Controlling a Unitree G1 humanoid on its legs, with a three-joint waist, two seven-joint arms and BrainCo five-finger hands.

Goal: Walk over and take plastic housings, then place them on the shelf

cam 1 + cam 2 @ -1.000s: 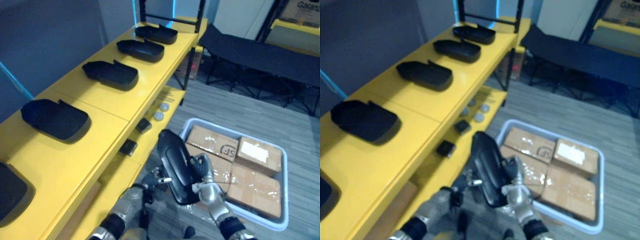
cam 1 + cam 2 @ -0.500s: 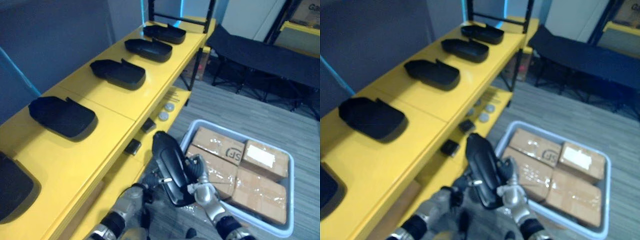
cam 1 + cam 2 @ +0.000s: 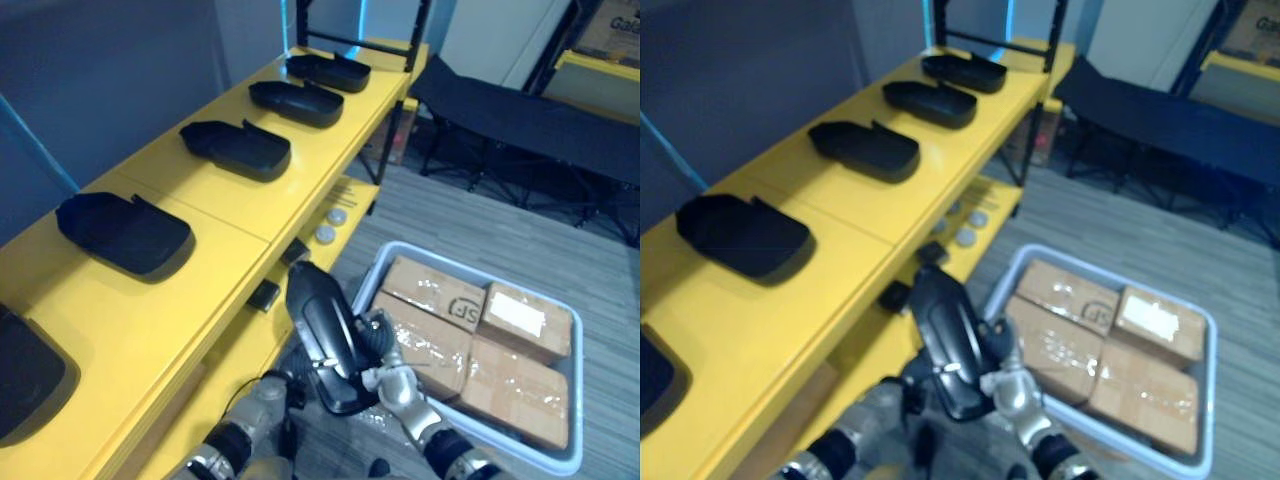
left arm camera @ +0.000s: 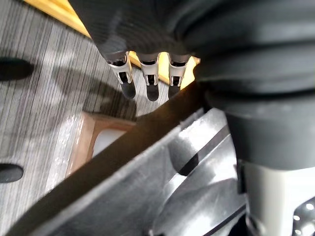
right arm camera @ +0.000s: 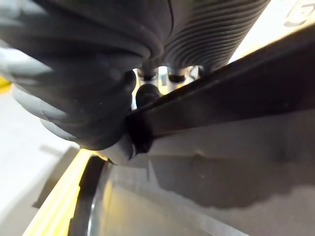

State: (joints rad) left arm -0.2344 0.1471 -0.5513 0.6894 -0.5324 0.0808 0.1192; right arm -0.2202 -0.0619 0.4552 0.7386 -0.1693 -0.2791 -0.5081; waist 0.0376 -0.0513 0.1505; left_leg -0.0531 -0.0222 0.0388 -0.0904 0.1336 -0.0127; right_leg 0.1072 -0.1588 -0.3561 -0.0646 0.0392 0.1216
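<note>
I hold a long black plastic housing [image 3: 323, 336] upright between both hands, just beside the yellow shelf [image 3: 270, 195]. My right hand [image 3: 396, 377] grips its right edge with curled fingers and thumb [image 5: 144, 95]. Against its lower left side sits my left hand [image 3: 268, 392], whose straight fingers [image 4: 148, 81] reach past the rim. Several more black housings lie in a row on the shelf top, among them the near one [image 3: 124, 233], a middle one [image 3: 237, 149] and the far one [image 3: 328, 70].
A pale bin [image 3: 571, 402] with several taped cardboard boxes [image 3: 440, 300] stands on the floor to the right. The lower shelf level carries small black blocks [image 3: 264, 294] and silver discs [image 3: 327, 225]. A black cot [image 3: 520, 110] stands at the back right.
The view has shifted slightly. The housing, with both hands on it, has moved a little left, closer to the shelf edge.
</note>
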